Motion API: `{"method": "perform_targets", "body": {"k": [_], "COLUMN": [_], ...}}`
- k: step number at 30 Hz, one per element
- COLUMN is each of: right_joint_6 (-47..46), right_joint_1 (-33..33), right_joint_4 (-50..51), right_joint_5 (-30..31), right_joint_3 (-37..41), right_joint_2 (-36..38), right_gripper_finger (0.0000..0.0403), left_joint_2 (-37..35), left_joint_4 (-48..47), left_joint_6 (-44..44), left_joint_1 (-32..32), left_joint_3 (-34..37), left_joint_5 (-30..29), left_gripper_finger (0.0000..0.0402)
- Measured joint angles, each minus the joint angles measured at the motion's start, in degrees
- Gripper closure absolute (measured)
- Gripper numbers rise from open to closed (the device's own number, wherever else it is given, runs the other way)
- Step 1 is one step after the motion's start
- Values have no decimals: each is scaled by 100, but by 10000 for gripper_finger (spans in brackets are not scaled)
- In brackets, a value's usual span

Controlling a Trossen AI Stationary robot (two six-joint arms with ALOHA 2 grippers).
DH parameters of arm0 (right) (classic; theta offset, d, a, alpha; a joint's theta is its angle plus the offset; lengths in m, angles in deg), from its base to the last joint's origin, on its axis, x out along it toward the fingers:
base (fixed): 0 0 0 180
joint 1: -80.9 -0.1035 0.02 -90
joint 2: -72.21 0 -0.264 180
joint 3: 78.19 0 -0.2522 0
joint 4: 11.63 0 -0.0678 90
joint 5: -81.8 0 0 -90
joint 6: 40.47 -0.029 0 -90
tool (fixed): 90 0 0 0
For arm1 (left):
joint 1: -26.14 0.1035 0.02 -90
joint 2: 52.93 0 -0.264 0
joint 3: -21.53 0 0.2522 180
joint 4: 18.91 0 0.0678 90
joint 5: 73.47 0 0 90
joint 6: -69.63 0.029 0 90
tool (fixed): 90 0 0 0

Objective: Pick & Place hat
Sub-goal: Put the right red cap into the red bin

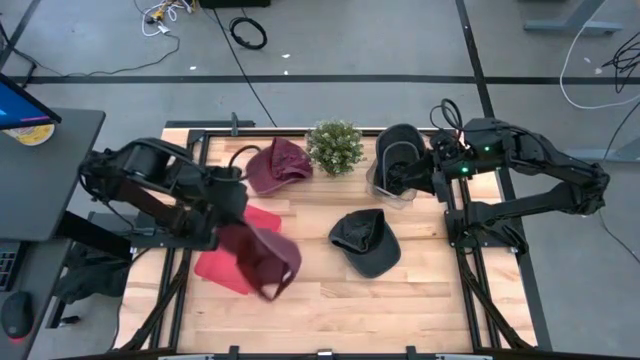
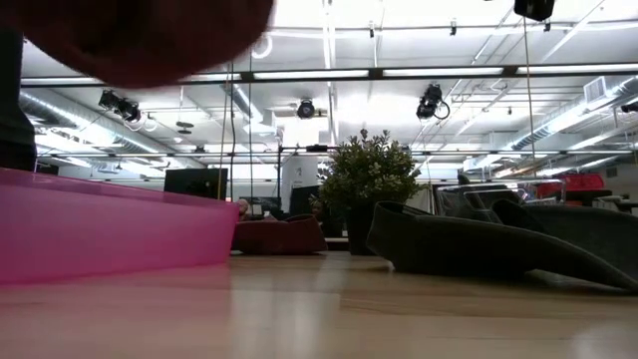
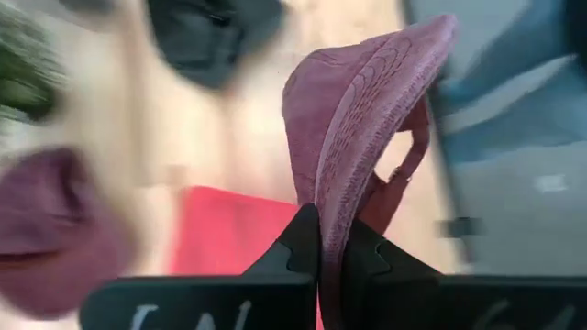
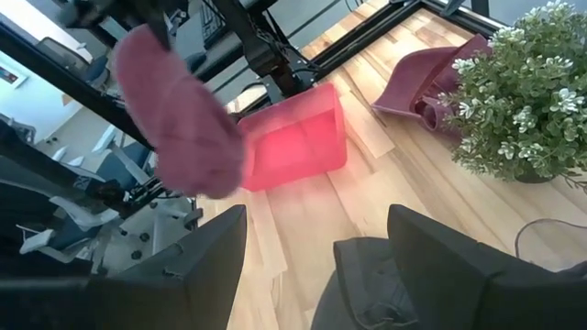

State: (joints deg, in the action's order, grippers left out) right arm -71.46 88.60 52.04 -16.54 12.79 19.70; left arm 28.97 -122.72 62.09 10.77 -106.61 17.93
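a: wooden desk point(image 1: 320, 310) under workshop lights, grey floor and cables around it. left claw point(image 3: 319, 240) is clenched on the brim edge of a maroon hat point(image 1: 262, 260), which hangs in the air just over the near corner of the pink tray point(image 1: 225, 268).

b: noted. the wrist view shows both fingers pinching the fabric, with the crown dangling beyond them. and the right claw point(image 4: 316, 243)?

a: parked at the far right of the desk above a clear container point(image 1: 390, 190) with a dark hat point(image 1: 400, 150) in it; fingers spread, holding nothing.

b: other things?

a: second maroon hat point(image 1: 280, 165) at the far edge, a potted plant point(image 1: 335, 147) beside it, a black hat point(image 1: 365, 242) lying mid-desk.

b: step in hand, as a judgement?

a: carrying the hat to its drop. if the tray is the target, the hat is off-centre, overhanging the tray's near-right corner. better to bring it back over the tray's middle, lower until the crown settles on the floor of the tray, then let go. dropping from height risks the limp crown catching the rim and spilling onto the wood.

b: hazards?

a: thin pinch on the brim; a quick swing could slip it.
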Motion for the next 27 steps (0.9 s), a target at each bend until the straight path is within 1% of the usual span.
{"method": "perform_targets", "body": {"k": [2,9,14,16,18,20,23,24,27], "right_joint_6": [22,118,206,261,303,352,419,431,448], "right_joint_1": [0,0,0,0,0,0,0,0,-2], "right_joint_4": [-7,-13,-15,-15,-15,-16,-28,-23,-22], "right_joint_5": [0,1,2,0,0,1,0,2,-2], "right_joint_3": [-1,-1,-1,-1,0,-1,-1,0,0], "right_joint_2": [-13,-21,-21,-19,-19,-19,-38,-46,-80], "right_gripper_finger": [136,136,136,136,136,136,136,136,136], "left_joint_2": [-76,-219,-358,-409,-456,-478,-471,-466,-467], "left_joint_4": [1,0,1,2,0,-2,-12,3,1], "left_joint_6": [-339,-1357,-3136,-3497,-3510,-3317,-2650,-2524,-2393], "left_joint_1": [-28,-344,-468,-622,-816,-1038,-1354,-1433,-1506], "left_joint_3": [-1,-3,-1,-1,-1,0,47,47,47], "left_joint_5": [243,720,1943,2066,1867,1469,407,137,-193], "left_gripper_finger": [390,390,390,390,390,390,390,390,390]}}
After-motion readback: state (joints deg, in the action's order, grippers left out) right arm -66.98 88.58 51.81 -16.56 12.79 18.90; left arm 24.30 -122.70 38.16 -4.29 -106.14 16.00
